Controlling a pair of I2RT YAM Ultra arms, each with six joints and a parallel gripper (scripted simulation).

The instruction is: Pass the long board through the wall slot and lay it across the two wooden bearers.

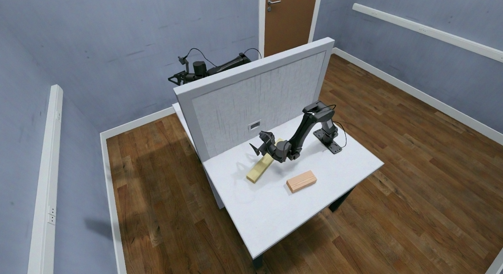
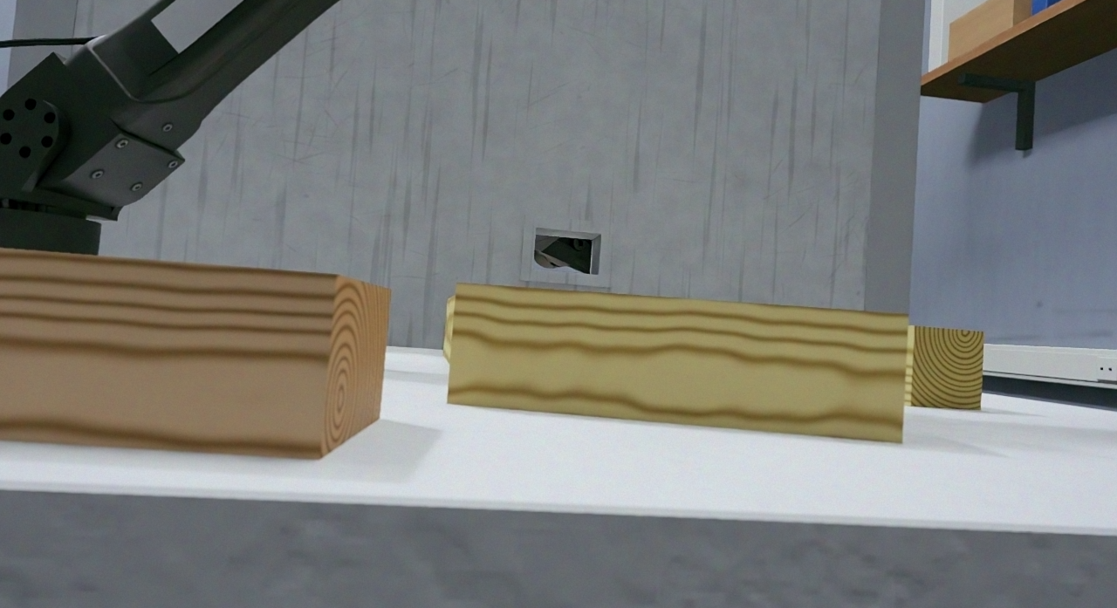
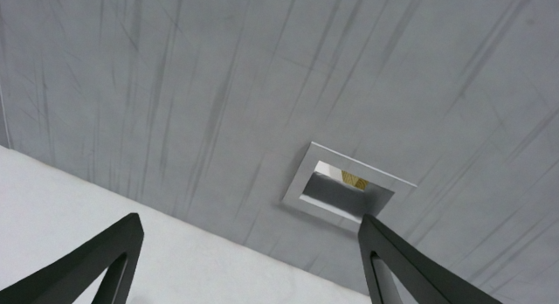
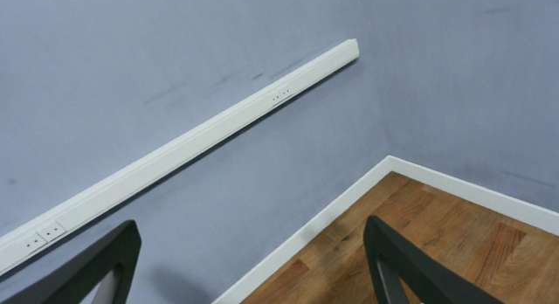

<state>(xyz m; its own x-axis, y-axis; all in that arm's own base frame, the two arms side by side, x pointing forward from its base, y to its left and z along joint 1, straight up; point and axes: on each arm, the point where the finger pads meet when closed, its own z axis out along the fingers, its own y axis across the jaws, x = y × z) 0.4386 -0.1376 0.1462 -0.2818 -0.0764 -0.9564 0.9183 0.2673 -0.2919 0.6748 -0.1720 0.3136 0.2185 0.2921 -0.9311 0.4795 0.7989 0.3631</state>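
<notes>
The long pale board (image 1: 261, 165) lies flat on the table on the near side of the grey panel wall (image 1: 256, 96), one end under my left arm. My left gripper (image 1: 260, 146) is open and empty above that end, facing the slot (image 1: 254, 125). In the left wrist view the open fingers frame the slot (image 3: 345, 190), with a bit of yellow wood (image 3: 355, 180) showing through it. Beyond the wall, a brown block (image 2: 187, 354), a pale block (image 2: 675, 354) and a smaller block (image 2: 945, 366) rest on the table. I cannot tell which are the bearers. My right gripper (image 1: 175, 78) is open, raised behind the wall.
A reddish wooden block (image 1: 301, 181) lies on the near side, right of the board. The left arm's base (image 1: 328, 140) stands by the wall's right end. In the right wrist view the open fingers face the room wall and floor. The slot (image 2: 567, 253) sits low in the wall.
</notes>
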